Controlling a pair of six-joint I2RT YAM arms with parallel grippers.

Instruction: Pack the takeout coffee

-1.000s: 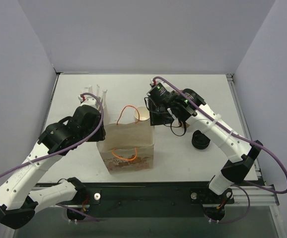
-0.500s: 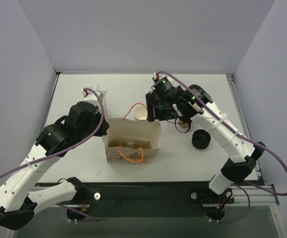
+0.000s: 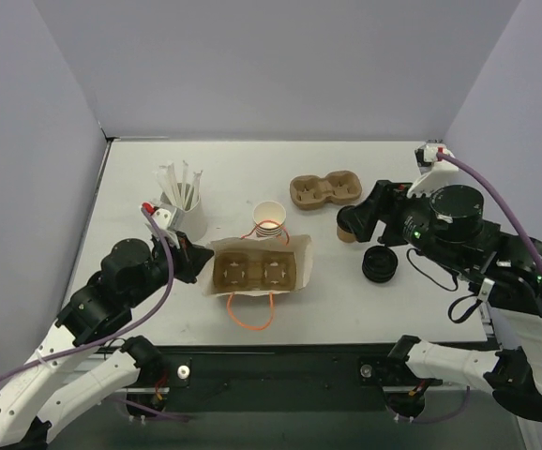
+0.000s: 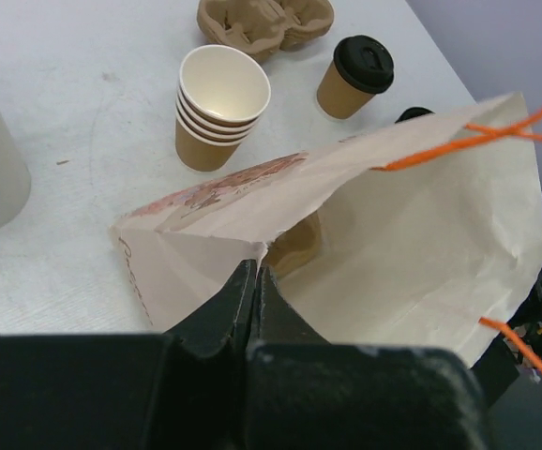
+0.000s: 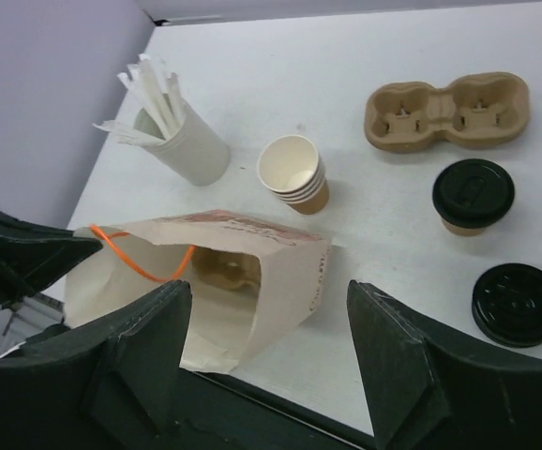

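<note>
**A:** Entry: takeout coffee [image 5: 473, 197]. Position?

**B:** Upright on the table [image 3: 412, 309], black lid [image 4: 365, 62] seated. It stands right of the nested cup stack [image 3: 269, 221] and on the near side of the empty pulp carrier [image 3: 325, 189]. The loose lids [image 3: 381, 264] sit just beside it. It is apart from the paper bag [image 3: 294, 277].

**A:** Expected handling?

**B:** Judgement only. The kraft wall is thin, so the cup should be light and easy to dent if squeezed hard. Cannot tell whether it is filled, so treat it as liquid and keep it vertical. The paper should give good friction. The plastic lid looks slicker and might pop off if lifted by it. Best hold is across the tan wall, high up, just under the lid's rim where the cup is stiffest.

**A:** Grippers?

**B:** Right gripper [image 5: 269, 286]: fingers spread wide, nothing between them. From above it partly covers the cup; contact cannot be made out. Left gripper [image 4: 255, 274]: pressed together on the bag's edge, holding the mouth open. A second carrier [image 3: 255, 270] lies inside. Stirrer pot [image 3: 187, 214] well off to the left.
</note>
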